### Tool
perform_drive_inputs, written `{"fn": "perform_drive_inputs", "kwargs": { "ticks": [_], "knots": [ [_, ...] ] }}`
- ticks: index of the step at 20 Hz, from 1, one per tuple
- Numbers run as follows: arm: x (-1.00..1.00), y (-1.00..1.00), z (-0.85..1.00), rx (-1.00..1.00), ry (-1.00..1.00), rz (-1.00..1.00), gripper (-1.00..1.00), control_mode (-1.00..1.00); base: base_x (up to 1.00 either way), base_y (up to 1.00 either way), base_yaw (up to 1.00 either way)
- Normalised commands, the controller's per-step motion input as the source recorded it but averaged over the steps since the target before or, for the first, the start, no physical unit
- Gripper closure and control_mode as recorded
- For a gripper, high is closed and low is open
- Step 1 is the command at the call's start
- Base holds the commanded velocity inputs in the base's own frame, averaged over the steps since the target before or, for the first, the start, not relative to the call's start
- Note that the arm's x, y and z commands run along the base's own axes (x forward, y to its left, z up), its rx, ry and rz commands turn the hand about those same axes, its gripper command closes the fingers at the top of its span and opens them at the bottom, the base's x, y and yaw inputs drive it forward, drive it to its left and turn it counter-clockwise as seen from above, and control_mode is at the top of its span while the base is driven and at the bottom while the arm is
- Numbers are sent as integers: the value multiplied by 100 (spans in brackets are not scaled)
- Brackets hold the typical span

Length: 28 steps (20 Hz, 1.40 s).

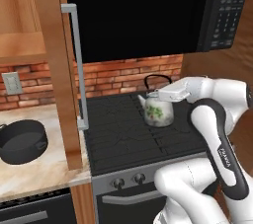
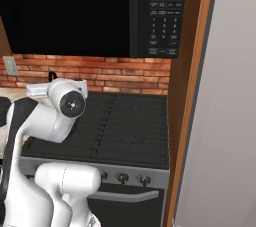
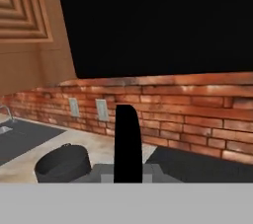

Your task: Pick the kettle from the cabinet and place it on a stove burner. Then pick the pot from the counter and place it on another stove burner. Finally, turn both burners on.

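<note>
Over stove, arm bent, jaws closed on kettle handle

- One kettle, held above the cooktop.
- One pot, on the counter left of the cooktop.
- Two knobs on the cooktop's front in the left base view; three in the right.
- One microwave above the cooktop.
- Two wall outlets, behind the pot.
</note>
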Motion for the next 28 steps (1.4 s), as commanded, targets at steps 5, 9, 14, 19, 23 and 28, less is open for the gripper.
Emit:
{"fn": "perform_drive_inputs", "kwargs": {
  "ticks": [5,9,14,19,23,28],
  "knots": [
    [31,1,-13,10,-2,15,100,-100,0,0,0],
    [23,5,-2,7,-7,11,100,-100,0,0,0],
    [13,5,0,2,-11,7,100,-100,0,0,0],
    [13,3,0,0,-8,2,100,-100,0,0,0],
    [10,1,0,0,0,0,100,-100,0,0,0],
    [8,0,0,0,0,0,100,-100,0,0,0]
  ]
}}
